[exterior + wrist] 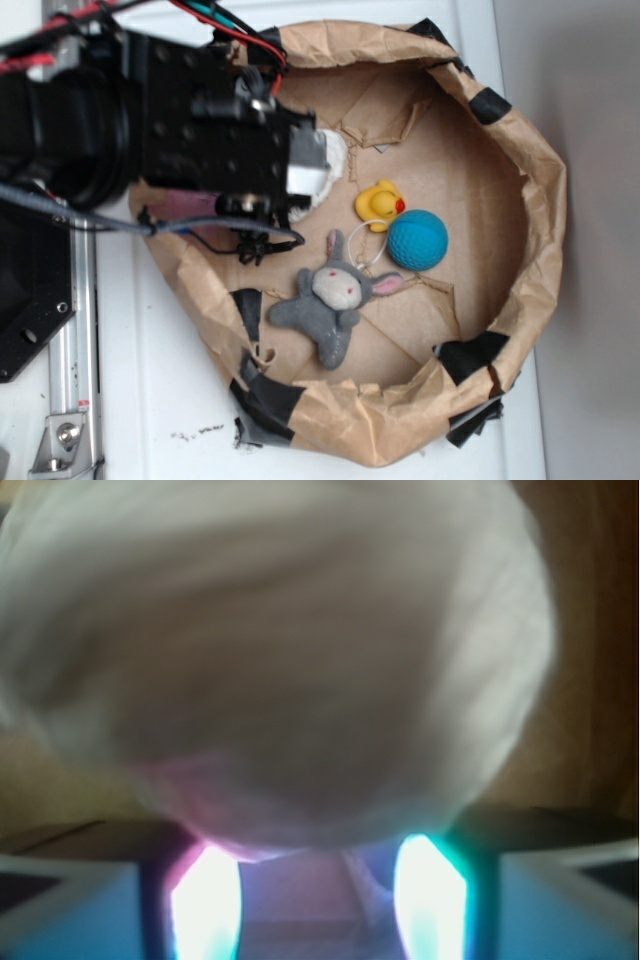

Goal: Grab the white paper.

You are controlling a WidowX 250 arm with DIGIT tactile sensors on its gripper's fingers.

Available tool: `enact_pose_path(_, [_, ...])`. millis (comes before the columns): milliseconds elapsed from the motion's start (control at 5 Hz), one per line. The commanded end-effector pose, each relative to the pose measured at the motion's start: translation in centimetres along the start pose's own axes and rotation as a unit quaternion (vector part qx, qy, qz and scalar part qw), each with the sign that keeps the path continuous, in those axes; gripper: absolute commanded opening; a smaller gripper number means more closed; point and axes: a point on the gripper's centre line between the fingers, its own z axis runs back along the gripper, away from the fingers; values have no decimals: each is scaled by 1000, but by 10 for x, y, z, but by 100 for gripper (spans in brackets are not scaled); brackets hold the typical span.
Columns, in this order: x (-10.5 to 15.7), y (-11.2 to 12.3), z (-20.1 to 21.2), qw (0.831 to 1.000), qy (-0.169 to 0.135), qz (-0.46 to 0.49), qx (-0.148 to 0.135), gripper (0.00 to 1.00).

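Note:
The white paper [270, 660] is a rounded, wrinkly wad that fills most of the wrist view, blurred and very close. In the exterior view only its right edge [336, 160] shows past the black robot arm [200, 130], at the back left of the brown paper nest. My gripper [318, 846] is open. Its two glowing fingertips [207, 900] stand apart at the bottom of the wrist view, just under the wad's lower edge. Whether they touch the paper is not clear. In the exterior view the arm hides the fingers.
A yellow rubber duck [380, 203] and a blue ball [417, 240] lie to the right of the paper, and a grey plush bunny lies in front of it. The brown paper sheet with black tape [540, 200] forms a raised rim around them. A metal rail [70, 400] runs at the left.

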Motion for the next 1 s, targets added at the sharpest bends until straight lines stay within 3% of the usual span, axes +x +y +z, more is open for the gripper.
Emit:
enact_pose_path(0, [26,-17,97,997,-48,24,-52,0])
enact_pose_path(200, [35,-6,148,994,-68,57,-69,0])
enact_pose_path(600, [40,-10,166,993,-66,69,-76,0])
enact_pose_path(800, [17,7,151,996,-66,34,-50,100])
